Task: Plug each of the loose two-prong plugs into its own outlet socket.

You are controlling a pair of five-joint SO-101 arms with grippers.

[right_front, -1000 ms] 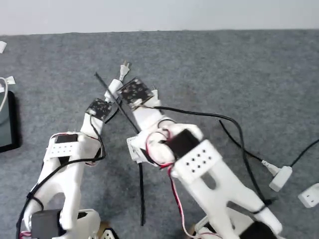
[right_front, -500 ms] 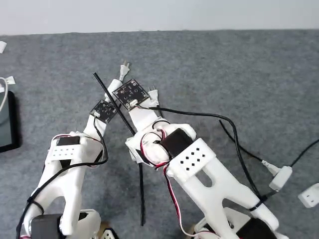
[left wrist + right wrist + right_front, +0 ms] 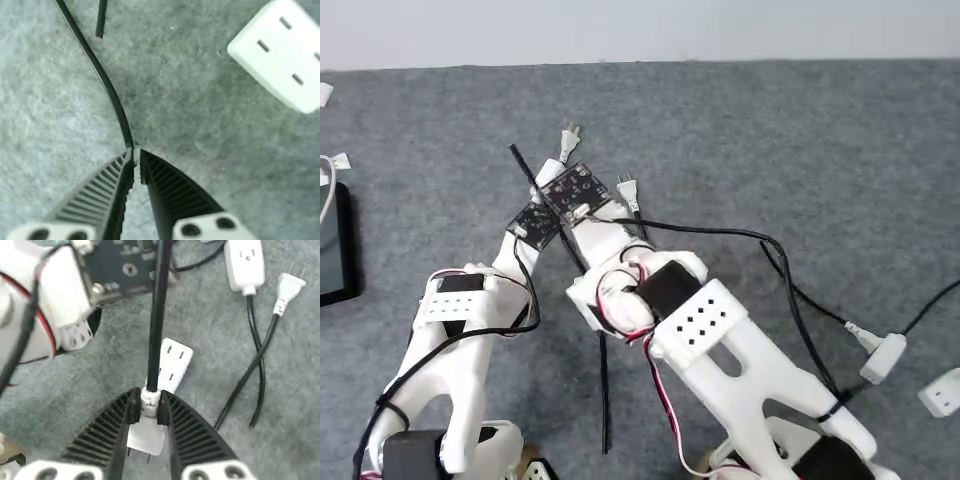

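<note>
Gripping the white plug [image 3: 146, 432] between its jaws, the right gripper [image 3: 150, 396] holds it near the outlet socket [image 3: 172, 365] on the carpet [image 3: 280, 390], but the prongs [image 3: 130, 452] point away from it, so a push would probably miss the socket. The left gripper [image 3: 136, 152] has its jaws nearly shut above the black cord [image 3: 107, 85], with nothing between them.
</note>
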